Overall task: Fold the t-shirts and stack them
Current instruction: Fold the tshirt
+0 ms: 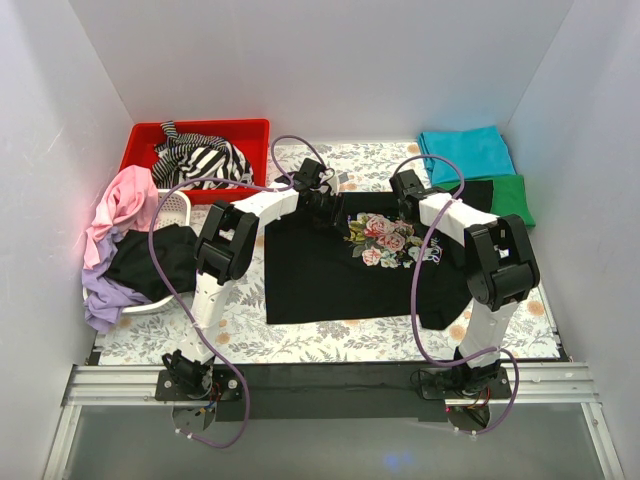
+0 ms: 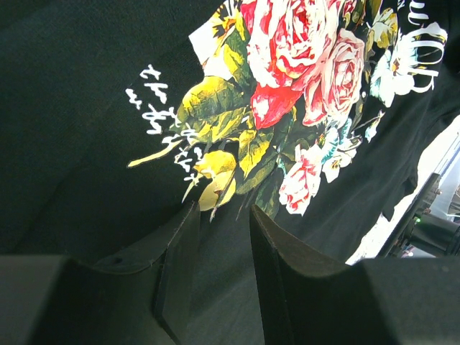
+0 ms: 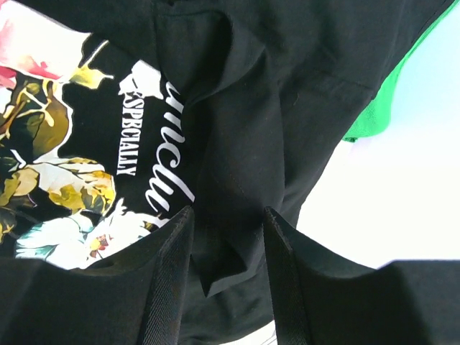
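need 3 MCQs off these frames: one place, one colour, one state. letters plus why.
1. Where is the striped t-shirt?
A) white basket
B) red bin
C) far right corner

2. What colour is the folded t-shirt by the right wall?
A) pink
B) lilac
C) teal

3. How does the rose-print t-shirt lie?
A) spread out on the table
B) folded into a square
C) bunched in a heap

Answers:
1. B: its black-and-white stripes sit inside the red bin at far left.
2. C: the squared-off cloth there is teal.
3. A: in the top view its body lies flat and unfolded between the arms.
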Robot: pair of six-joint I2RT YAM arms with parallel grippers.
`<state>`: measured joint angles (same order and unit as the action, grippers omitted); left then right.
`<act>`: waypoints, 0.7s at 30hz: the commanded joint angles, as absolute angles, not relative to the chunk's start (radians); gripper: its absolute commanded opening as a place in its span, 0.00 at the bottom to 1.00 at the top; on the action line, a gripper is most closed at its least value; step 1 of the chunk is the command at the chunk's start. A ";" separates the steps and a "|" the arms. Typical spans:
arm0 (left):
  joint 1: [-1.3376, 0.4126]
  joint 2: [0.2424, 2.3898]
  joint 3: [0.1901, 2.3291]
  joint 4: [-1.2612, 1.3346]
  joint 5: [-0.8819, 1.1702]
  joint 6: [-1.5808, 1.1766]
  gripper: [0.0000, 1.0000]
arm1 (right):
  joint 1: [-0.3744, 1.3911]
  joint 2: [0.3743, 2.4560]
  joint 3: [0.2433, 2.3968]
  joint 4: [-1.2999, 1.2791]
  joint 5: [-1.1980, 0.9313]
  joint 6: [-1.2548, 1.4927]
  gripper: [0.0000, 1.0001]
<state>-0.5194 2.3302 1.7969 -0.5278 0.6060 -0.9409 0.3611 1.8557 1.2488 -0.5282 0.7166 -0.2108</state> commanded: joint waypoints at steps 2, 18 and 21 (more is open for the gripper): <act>-0.520 2.330 1.796 -0.588 0.535 -0.907 0.33 | 0.357 1.836 1.246 -0.555 0.732 -0.167 0.49; -0.522 2.053 1.643 -0.407 0.342 -0.946 0.43 | 0.313 1.810 1.262 -0.506 0.680 -0.133 0.01; -0.520 1.977 1.644 -0.400 0.281 -0.931 0.44 | 0.313 1.793 1.261 -0.502 0.658 -0.132 0.01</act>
<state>-0.5255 2.1361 1.6367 -0.4614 0.3885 -0.9527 0.3138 1.8515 1.2469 -0.5388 0.6838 -0.1520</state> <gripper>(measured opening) 0.434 0.022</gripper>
